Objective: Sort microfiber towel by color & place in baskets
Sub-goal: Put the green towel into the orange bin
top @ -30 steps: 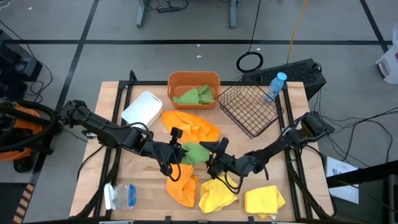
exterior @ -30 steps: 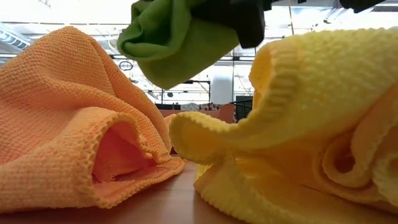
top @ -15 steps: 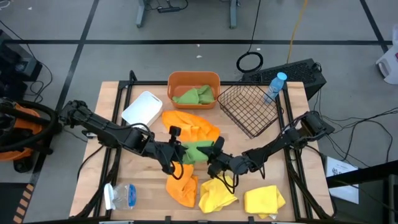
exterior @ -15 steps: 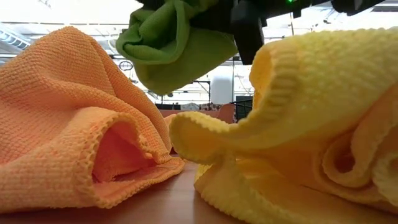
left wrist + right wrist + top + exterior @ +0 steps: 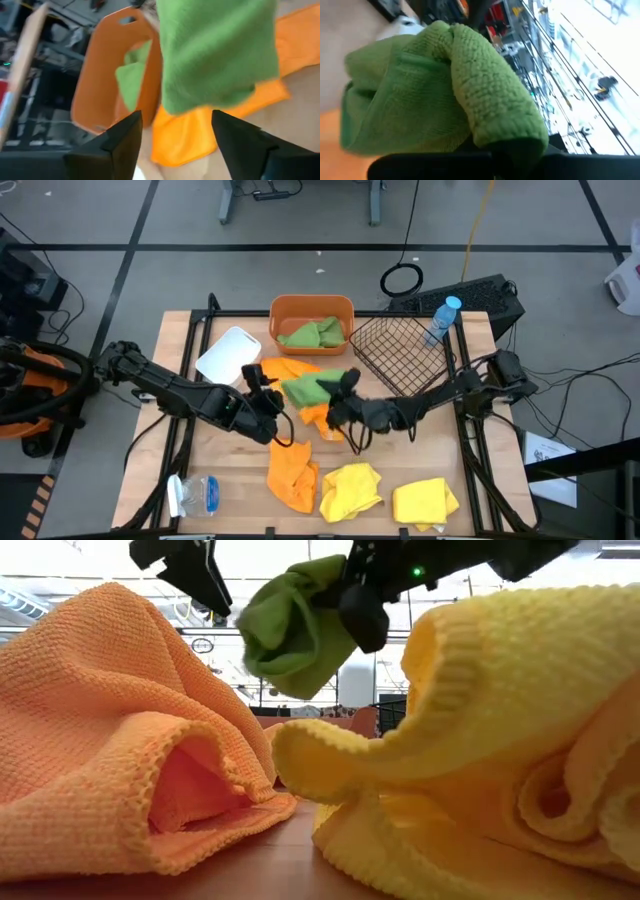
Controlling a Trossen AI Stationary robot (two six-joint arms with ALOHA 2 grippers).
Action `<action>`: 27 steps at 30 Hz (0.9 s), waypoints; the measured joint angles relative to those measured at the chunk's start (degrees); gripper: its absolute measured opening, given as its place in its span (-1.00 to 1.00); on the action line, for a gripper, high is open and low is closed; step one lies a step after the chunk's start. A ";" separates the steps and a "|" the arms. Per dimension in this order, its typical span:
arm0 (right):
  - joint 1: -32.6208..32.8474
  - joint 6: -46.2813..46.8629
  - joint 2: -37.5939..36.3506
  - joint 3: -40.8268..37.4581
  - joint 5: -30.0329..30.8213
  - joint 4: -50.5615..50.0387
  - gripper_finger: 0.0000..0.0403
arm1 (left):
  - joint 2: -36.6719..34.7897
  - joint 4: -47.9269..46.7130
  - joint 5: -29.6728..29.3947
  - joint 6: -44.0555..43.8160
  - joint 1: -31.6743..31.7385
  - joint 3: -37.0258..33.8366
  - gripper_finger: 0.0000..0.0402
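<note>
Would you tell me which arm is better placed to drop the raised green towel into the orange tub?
The right: its hand grips the green towel above the table, short of the orange tub. The left hand is open.

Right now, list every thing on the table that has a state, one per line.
Left gripper: jaws open, empty, beside the held cloth.
Right gripper: jaws shut on the green towel, lifted off the table.
Orange tub: holds a second green cloth.
Wire basket: empty.
White tub: empty.
Orange towels: on the table.
Yellow towels: on the table.
Bottle: upright, capped.
</note>
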 joint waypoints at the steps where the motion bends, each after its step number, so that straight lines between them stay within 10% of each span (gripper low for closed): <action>1: -1.16 -0.42 -0.94 0.00 -0.12 -0.46 -0.99 | 0.00 -0.46 -0.99 -0.59 0.00 -0.01 0.25; 14: -28.92 12.21 -10.56 1.25 -33.57 -12.18 -1.00 | -0.46 11.94 -10.49 2.79 2.69 -7.95 0.27; 27: -41.35 16.04 0.24 24.50 -47.61 -36.93 -0.99 | -0.42 45.98 16.01 31.36 13.69 -15.82 0.27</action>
